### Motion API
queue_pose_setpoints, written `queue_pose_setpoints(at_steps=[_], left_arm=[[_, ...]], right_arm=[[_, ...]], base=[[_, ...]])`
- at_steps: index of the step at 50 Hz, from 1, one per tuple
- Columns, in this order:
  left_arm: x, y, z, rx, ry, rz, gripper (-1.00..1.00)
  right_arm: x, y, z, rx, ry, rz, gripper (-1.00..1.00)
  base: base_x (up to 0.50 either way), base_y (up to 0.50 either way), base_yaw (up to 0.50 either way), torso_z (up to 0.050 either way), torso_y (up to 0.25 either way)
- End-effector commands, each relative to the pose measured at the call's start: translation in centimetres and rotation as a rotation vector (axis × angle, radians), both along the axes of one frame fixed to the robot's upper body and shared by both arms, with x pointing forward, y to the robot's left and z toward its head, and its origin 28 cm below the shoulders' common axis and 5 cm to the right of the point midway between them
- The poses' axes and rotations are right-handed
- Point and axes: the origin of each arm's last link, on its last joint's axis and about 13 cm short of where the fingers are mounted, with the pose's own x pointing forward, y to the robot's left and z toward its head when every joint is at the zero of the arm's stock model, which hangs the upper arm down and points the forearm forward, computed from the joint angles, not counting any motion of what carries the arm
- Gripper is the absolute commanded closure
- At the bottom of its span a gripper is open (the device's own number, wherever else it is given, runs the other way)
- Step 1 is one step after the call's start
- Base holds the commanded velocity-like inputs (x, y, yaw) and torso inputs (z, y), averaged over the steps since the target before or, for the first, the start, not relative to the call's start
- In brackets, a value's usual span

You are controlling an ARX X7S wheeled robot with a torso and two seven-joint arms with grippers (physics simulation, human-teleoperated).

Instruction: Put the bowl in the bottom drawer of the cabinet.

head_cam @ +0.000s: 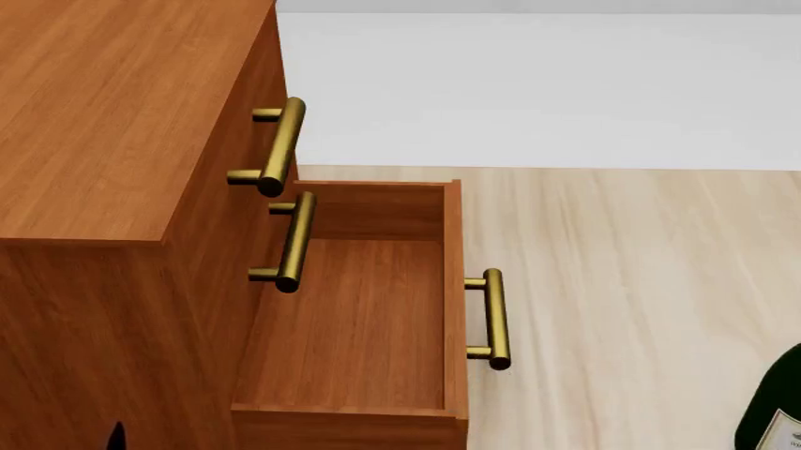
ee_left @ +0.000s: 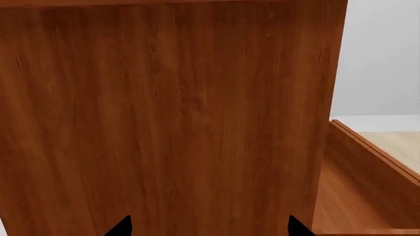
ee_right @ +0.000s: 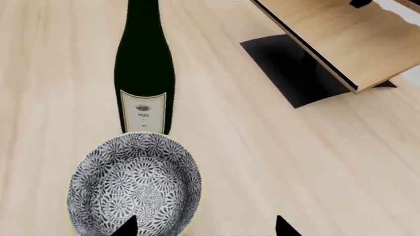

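The bowl (ee_right: 135,189), blue-and-white patterned with a cream rim, stands upright on the pale wood surface in the right wrist view. My right gripper (ee_right: 204,227) is open just above it, with one fingertip (ee_right: 128,227) over the bowl's inside and the other outside its rim. The bowl is out of the head view. The reddish-brown cabinet (head_cam: 113,112) fills the left of the head view. Its bottom drawer (head_cam: 356,319) is pulled out and holds nothing. My left gripper (ee_left: 210,227) is open and empty, facing the cabinet's side wall (ee_left: 170,118).
A dark green wine bottle (ee_right: 144,69) stands directly behind the bowl, also at the head view's lower right corner (head_cam: 778,405). A pale wood rack (ee_right: 335,39) on a black base (ee_right: 295,69) stands beyond. Brass handles (head_cam: 281,145) of the two shut upper drawers stick out above the open drawer.
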Motion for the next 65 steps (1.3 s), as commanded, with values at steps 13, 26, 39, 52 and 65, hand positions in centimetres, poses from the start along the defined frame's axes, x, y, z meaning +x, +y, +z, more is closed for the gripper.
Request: queue_pose_setpoints(at_steps=[13, 26, 39, 52, 65], left_arm=[[0.0, -0.3, -0.2, -0.001, 0.009, -0.010, -1.00], [0.0, -0.1, -0.2, -0.006, 0.007, -0.003, -1.00], [0.0, -0.1, -0.1, -0.008, 0.004, 0.000, -1.00], [0.0, -0.1, -0.3, -0.006, 0.008, 0.001, -1.00], [0.1, -0.1, -0.5, -0.006, 0.013, 0.007, -1.00]], right_arm=[[3.1, -1.9, -1.8, 0.026, 0.095, -0.018, -1.00], [5.2, -1.8, -2.9, 0.042, 0.133, -0.001, -1.00], [6.3, -1.9, -4.1, 0.056, 0.162, -0.007, -1.00], [7.9, -2.3, -6.6, 0.079, 0.193, -0.014, -1.00], [8.9, -2.6, -7.8, 0.081, 0.222, 0.001, -1.00]], base=[[0.00, 0.00, 0.00, 0.000, 0.000], [0.00, 0.00, 0.00, 0.000, 0.000], [0.00, 0.00, 0.00, 0.000, 0.000], [0.00, 0.00, 0.00, 0.000, 0.000], [0.00, 0.00, 0.00, 0.000, 0.000]])
